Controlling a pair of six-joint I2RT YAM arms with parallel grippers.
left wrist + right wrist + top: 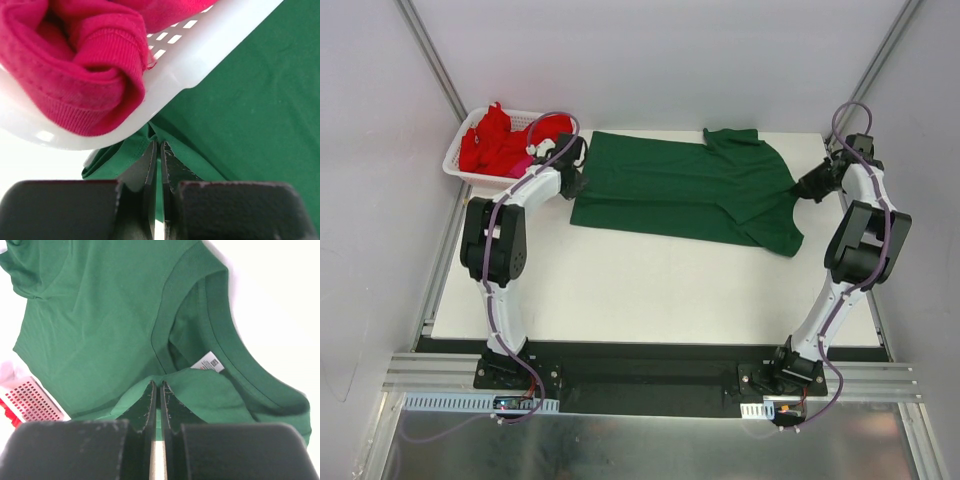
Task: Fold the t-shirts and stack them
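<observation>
Top external: left end effector (574,180), right end effector (799,188) apparently pinch green t-shirt (690,190).

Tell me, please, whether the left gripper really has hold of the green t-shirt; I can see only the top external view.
Observer: Yes, it appears so. The left wrist view shows the left gripper shut, with a fold of the green t-shirt hem caught at its tips.
Operator: Thank you. Where exactly on the shirt does the right gripper hold?
Observer: The right wrist view shows it shut on a raised fold at the collar, right beside the white neck label.
</observation>
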